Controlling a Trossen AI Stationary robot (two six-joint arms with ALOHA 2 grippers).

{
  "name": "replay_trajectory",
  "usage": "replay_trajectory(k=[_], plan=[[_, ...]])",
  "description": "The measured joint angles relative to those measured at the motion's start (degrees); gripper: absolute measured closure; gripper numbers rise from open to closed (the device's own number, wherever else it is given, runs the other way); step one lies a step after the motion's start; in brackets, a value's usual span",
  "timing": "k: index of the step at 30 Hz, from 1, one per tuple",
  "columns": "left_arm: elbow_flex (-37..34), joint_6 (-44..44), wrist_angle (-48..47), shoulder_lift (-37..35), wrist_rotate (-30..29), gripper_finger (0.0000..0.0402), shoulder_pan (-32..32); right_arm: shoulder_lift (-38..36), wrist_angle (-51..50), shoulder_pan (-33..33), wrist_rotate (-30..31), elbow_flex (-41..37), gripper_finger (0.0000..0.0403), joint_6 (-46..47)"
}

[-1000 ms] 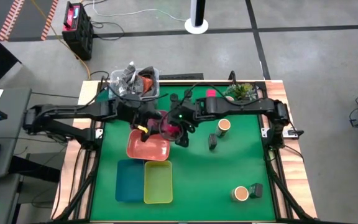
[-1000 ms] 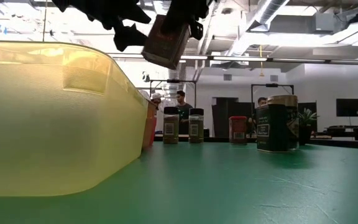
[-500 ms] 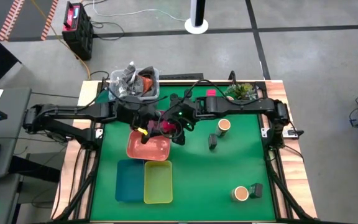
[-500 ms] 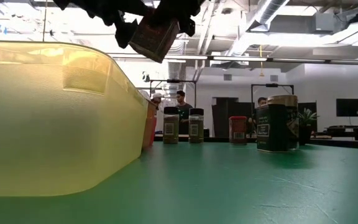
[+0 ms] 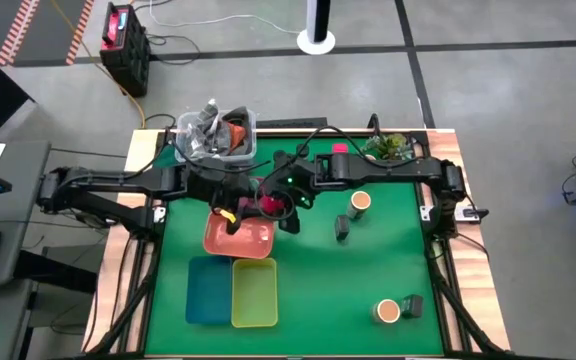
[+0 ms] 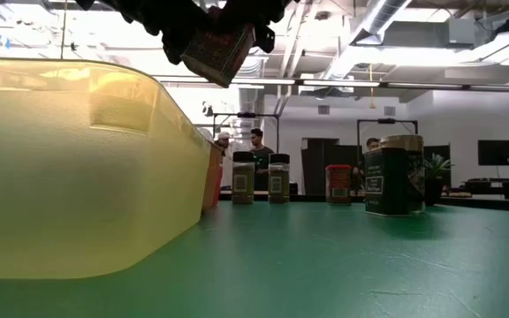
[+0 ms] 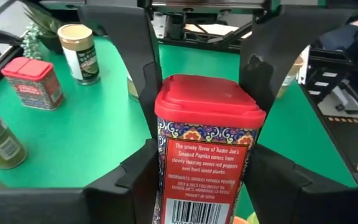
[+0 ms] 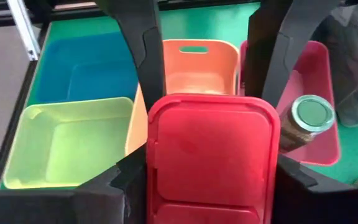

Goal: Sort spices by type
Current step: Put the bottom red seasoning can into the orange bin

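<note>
Change: paprika tin (image 5: 265,205) slid left over the last second, now in mid-air at centre frame, by the salmon tray's (image 5: 230,240) upper right corner | Jaws: my left jaws and right jaws both clamp it | Meaning: probably a handover; tin still unsorted.

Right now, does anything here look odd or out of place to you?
Yes: both arms grip one red-lidded spice box together, the left gripper and right gripper each closing their jaws on it. It hangs tilted in mid-air above the trays.
</note>
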Motion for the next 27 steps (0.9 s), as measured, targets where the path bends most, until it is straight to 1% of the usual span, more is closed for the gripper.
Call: replay_trajectory(k=[7, 9, 13, 16, 18, 22, 24, 27], plan=[[0.0, -0.3, 0.1, 0.0, 1.8, 0.0211, 0.0, 0.0, 0.7, 0.3, -1.0, 0.0, 0.0157, 1.4], [0.0, 0.0, -0.1, -0.1, 2.0, 0.0215, 0.0, 0.0, 1.0, 0.3, -1.2, 0.0, 0.0151, 1.3], [0.0, 0.1, -0.4, 0.0, 2.3, 0.0217, 0.0, 0.0, 1.0, 0.2, -1.6, 0.0, 0.0118, 1.5], [0.0, -0.8, -1.2, 0.0, 1.3, 0.0217, 0.1, 0.0, 0.4, -0.4, -2.1, 0.0, 0.0081, 1.6], [-0.1, -2.4, -3.6, -0.5, 0.7, 0.0217, 0.1, -0.1, 0.1, -0.7, -2.1, 0.0, 0.0054, 3.1], [-3.7, -5.1, -5.3, -3.4, -1.5, 0.0218, -0.6, -1.7, -0.8, -1.8, -2.0, 0.4, 0.0012, 6.0], [-6.2, -6.6, -5.1, -5.7, -3.2, 0.0218, -1.0, -2.7, -1.7, -2.3, -0.9, 1.0, 0.0006, 6.1], [-10.0, -9.2, -5.2, -10.3, -6.7, 0.0218, -2.2, -4.7, -3.9, -3.1, 2.8, 1.1, 0.0013, 6.2]])
